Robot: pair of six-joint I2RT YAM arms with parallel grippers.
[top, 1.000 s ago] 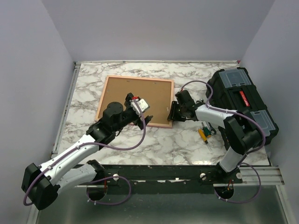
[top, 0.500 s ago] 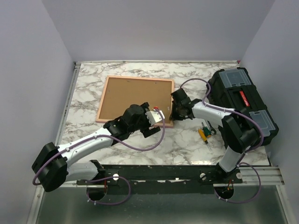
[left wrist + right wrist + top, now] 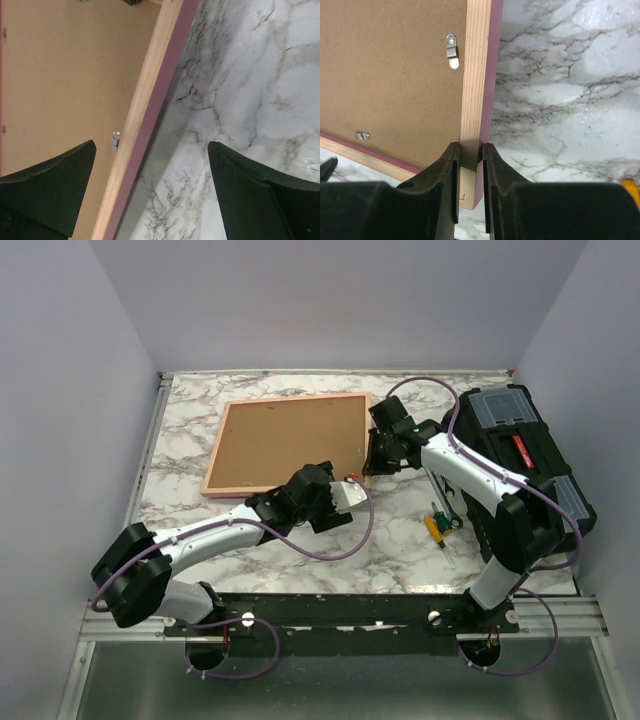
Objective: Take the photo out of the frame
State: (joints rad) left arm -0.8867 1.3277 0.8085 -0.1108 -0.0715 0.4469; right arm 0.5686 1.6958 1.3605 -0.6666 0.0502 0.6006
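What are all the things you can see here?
frame: one, pink with its brown back up, far left part of the table
clips: two in the right wrist view, silver, on the brown back
toolbox: one, black, right side of the table
small tools: number unclear, yellow and green, on the table beside the toolbox
table: one, white and grey marble
arms: two, white and black with purple cables, at the near edge
left gripper: one, black, open, above the frame's edge
right gripper: one, black, pinching the frame's edge
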